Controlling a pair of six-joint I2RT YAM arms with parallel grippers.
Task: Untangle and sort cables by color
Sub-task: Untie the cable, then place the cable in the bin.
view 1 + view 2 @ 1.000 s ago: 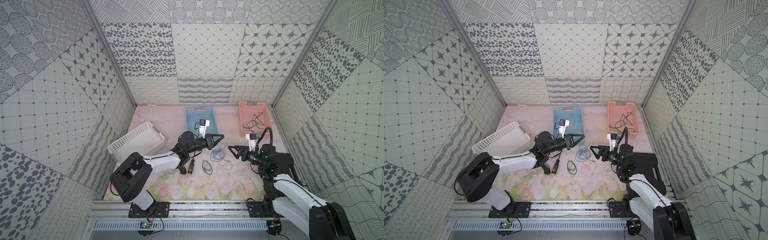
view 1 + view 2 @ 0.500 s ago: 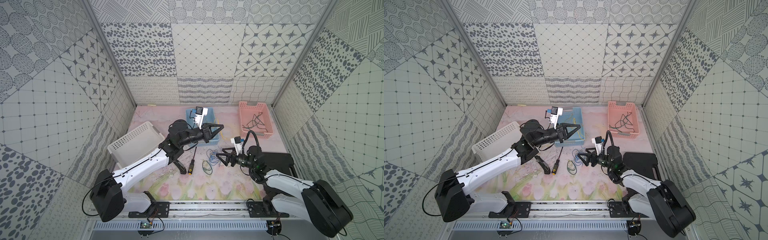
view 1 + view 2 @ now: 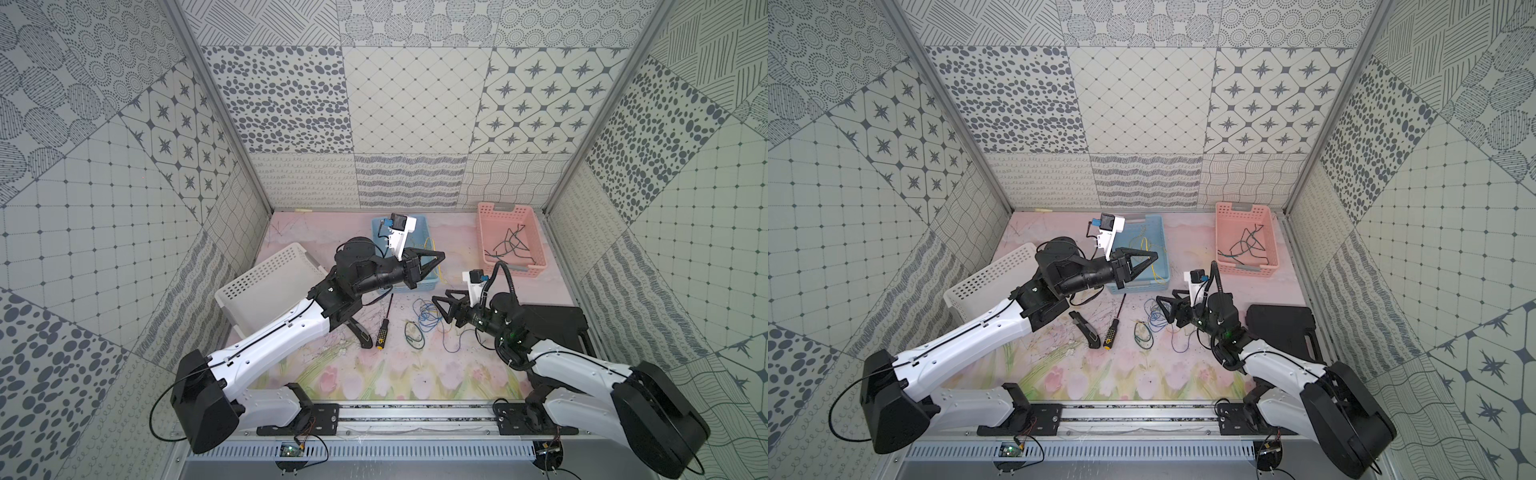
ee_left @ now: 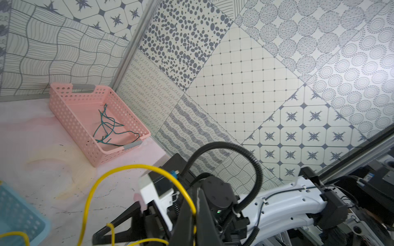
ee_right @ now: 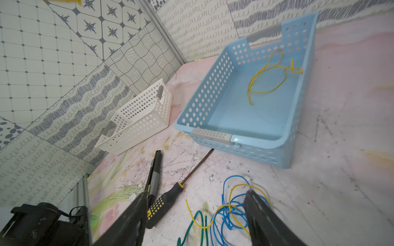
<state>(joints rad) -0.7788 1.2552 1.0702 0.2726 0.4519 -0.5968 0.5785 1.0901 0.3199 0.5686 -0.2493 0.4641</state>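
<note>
A yellow cable (image 4: pixel 132 166) is held in the closed left gripper (image 3: pixel 440 255) and hangs below it. The right gripper (image 5: pixel 196 215) is opened wide; tangled blue cables (image 5: pixel 222 215) are seen between its jaws.

Grey-on-white patterned walls (image 3: pixel 411 104) frame a pastel pink, tulip-printed mat (image 3: pixel 353 382). Upper right, dark green wires (image 3: pixel 510 245) in a pink basket (image 3: pixel 482 237); centre, a blue basket (image 3: pixel 419 286), white basket (image 3: pixel 270 286) to its left, blue wires (image 3: pixel 426 318), black-and-yellow screwdriver (image 3: pixel 381 334). A yellow wire (image 4: pixel 128 168) crosses the lower left wrist view.
</note>
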